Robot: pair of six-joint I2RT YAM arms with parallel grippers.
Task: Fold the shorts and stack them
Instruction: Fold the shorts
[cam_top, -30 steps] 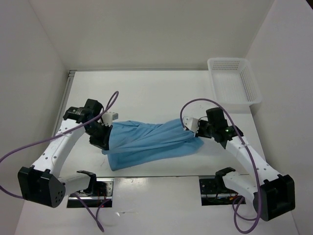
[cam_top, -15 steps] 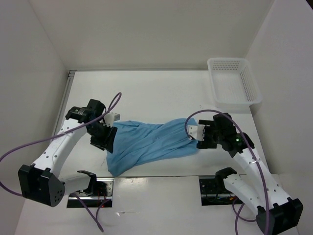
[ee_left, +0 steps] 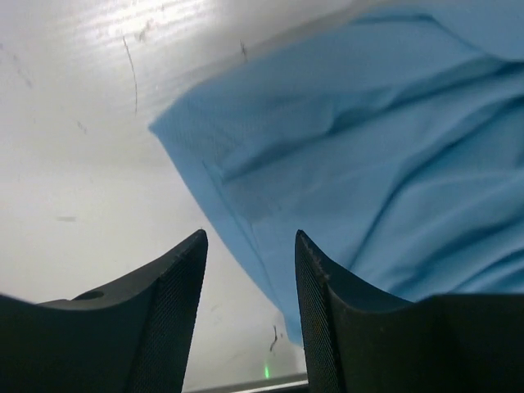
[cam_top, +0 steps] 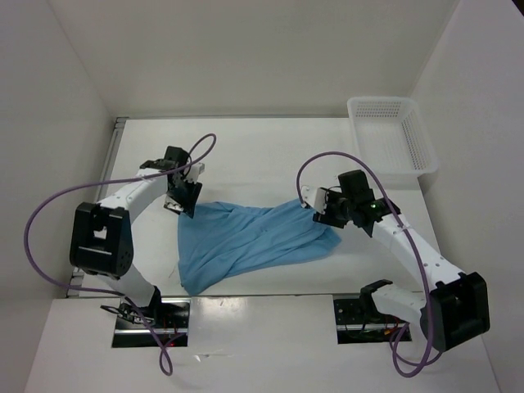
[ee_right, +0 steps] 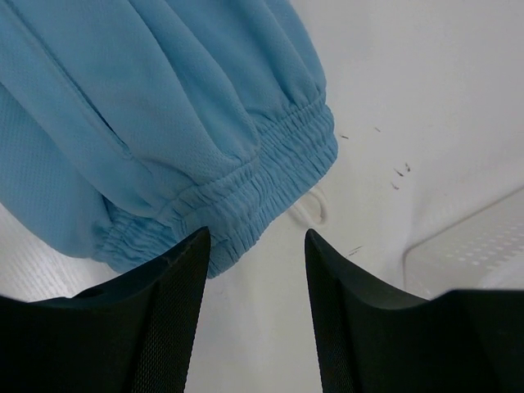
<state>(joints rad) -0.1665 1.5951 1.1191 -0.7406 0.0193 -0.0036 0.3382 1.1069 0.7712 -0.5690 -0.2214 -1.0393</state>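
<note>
The left gripper hangs half open over a leg-hem corner of the shorts, holding nothing. The shorts lie rumpled on the table between the arms. They look light and limp, best pinched at the hem corners or the gathered waistband. The right gripper hovers half open and empty above that waistband. There's folding room on the far side, and the basket sits well apart at the far right.
</note>
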